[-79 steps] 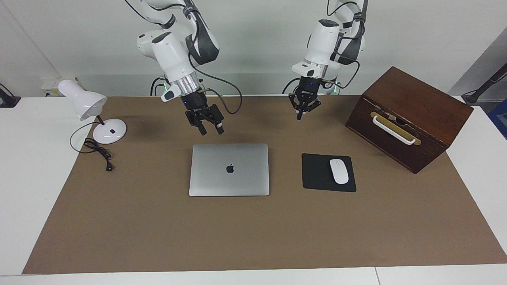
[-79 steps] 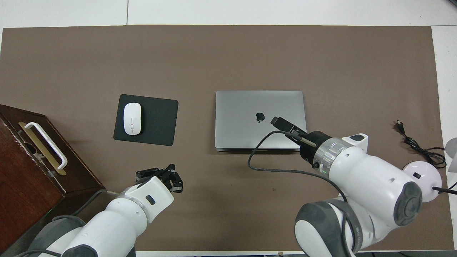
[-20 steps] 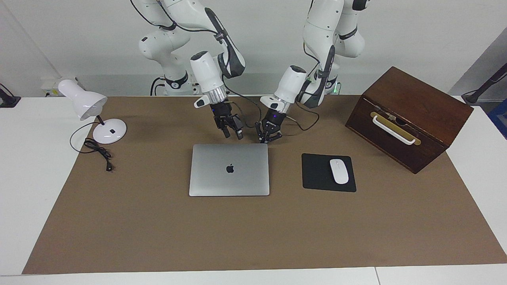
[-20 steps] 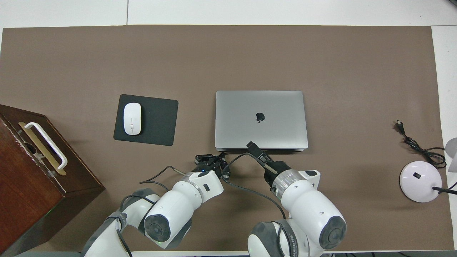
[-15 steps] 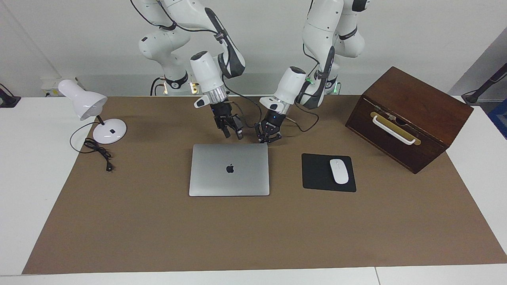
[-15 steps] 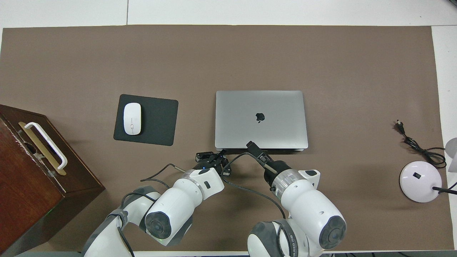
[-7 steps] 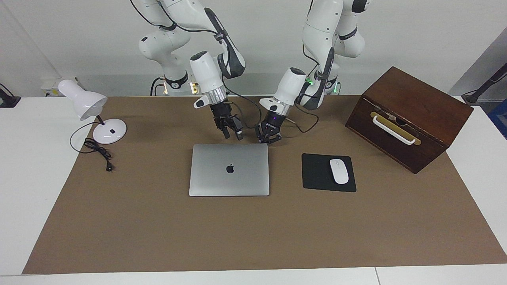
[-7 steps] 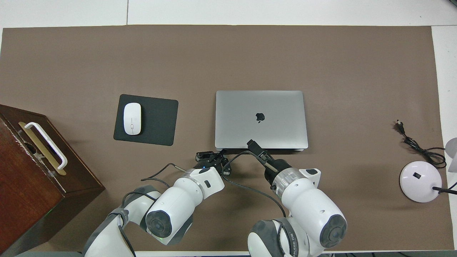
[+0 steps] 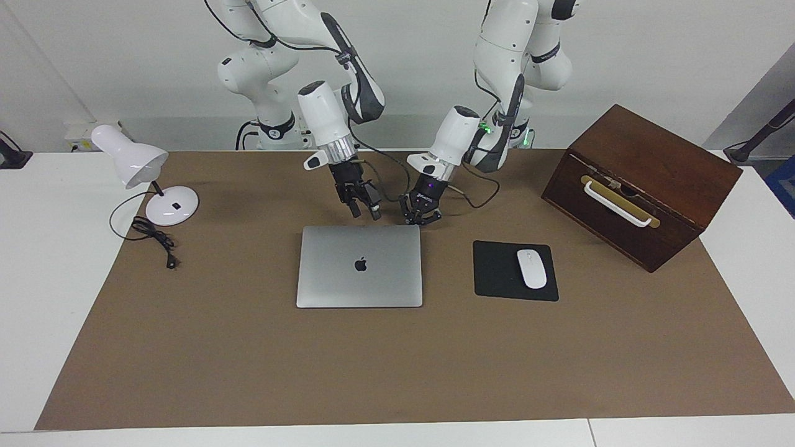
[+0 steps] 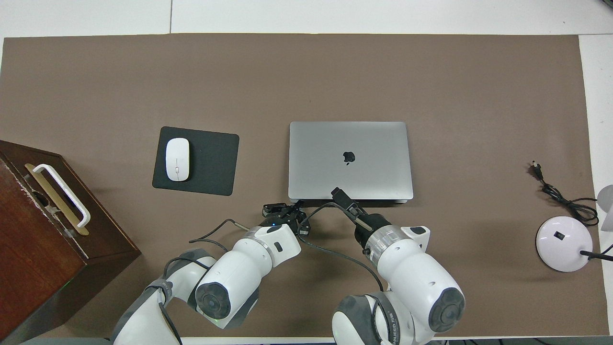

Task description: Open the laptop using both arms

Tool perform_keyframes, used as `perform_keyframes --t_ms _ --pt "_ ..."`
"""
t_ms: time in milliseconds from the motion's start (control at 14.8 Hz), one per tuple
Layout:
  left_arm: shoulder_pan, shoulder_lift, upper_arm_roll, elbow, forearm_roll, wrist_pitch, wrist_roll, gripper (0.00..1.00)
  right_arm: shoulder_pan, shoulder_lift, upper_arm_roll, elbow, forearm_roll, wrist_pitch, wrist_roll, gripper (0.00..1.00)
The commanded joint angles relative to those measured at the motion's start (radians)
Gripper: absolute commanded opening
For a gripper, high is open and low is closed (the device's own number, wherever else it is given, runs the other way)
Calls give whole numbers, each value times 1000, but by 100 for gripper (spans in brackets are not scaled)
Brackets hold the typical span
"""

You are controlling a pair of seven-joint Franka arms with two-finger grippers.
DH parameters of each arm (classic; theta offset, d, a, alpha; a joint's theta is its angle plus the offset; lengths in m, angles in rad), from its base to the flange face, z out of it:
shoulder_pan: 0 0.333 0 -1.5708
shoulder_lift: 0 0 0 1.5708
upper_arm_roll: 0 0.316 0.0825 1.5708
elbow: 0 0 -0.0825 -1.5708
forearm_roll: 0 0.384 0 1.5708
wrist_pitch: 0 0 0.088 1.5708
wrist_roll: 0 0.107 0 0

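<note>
The silver-grey laptop [image 9: 360, 273] [image 10: 349, 143] lies closed and flat at the middle of the brown mat, apple logo up. My right gripper [image 9: 365, 213] [image 10: 338, 193] hangs low over the laptop's edge nearer the robots, about midway along it, open with nothing between its fingers. My left gripper [image 9: 421, 221] [image 10: 293, 207] is shut, its links splayed. It sits down at the laptop's corner nearer the robots, toward the left arm's end. I cannot tell whether it touches the laptop.
A black mouse pad [image 9: 497, 273] with a white mouse [image 9: 531, 268] lies beside the laptop toward the left arm's end, with a dark wooden box [image 9: 640, 186] past it. A white desk lamp [image 9: 149, 180] and its cable [image 9: 152, 239] stand at the right arm's end.
Over five seconds both arms came down from above the mat to the laptop's edge nearer the robots. In the last second they have barely shifted. The laptop has not moved.
</note>
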Motion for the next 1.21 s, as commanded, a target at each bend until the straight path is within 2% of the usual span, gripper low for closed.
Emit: perform_keyframes --t_ms 0,472,1147 --pt "-9 39 20 19 -20 17 32 0 -19 14 3 32 27 -21 -41 100" --pt "-12 51 31 23 -18 17 51 0 -49 20 3 52 27 -62 -79 100" --pt "-14 52 32 26 -18 17 59 0 -30 14 4 42 65 -75 -82 100"
